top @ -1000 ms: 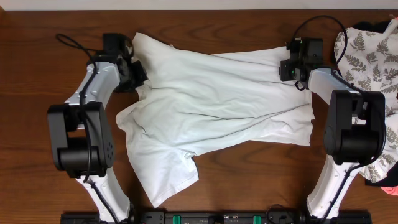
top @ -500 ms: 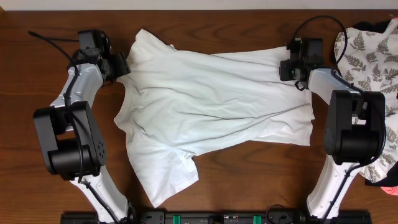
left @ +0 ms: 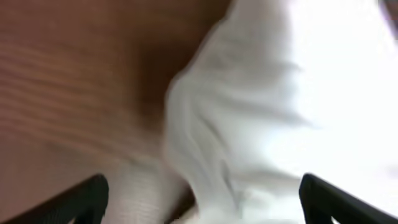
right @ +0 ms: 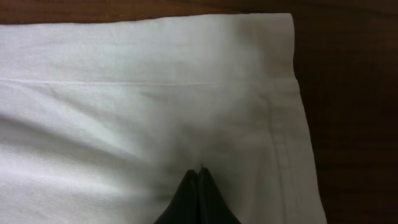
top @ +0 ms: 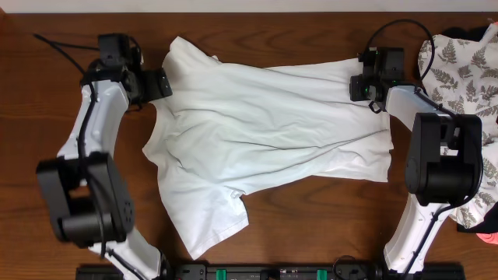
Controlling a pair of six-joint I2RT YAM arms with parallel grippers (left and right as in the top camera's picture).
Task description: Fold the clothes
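The clothes, a plain white T-shirt [top: 264, 132], lie spread and wrinkled across the wooden table [top: 311, 233]. My left gripper [top: 162, 84] is at the shirt's upper left edge, open. In the left wrist view its dark fingertips [left: 93, 193] stand far apart, with a rumpled fold of the shirt [left: 249, 124] lying loose between them; the gripper's middle [left: 208, 200] is over that fold. My right gripper [top: 358, 84] is at the shirt's upper right corner. In the right wrist view its tips [right: 199, 171] are shut together, pressing on the cloth [right: 155, 93] near the hemmed corner.
A white cloth with grey fern print [top: 459, 70] is heaped at the right edge, beside the right arm. A dark garment [top: 467, 33] lies behind it and something pink [top: 486, 236] shows at the lower right. Bare wood lies left of the shirt.
The left gripper pulled the shirt's upper left edge outward to the left, then opened and let go of it. The right gripper has stayed where it was.
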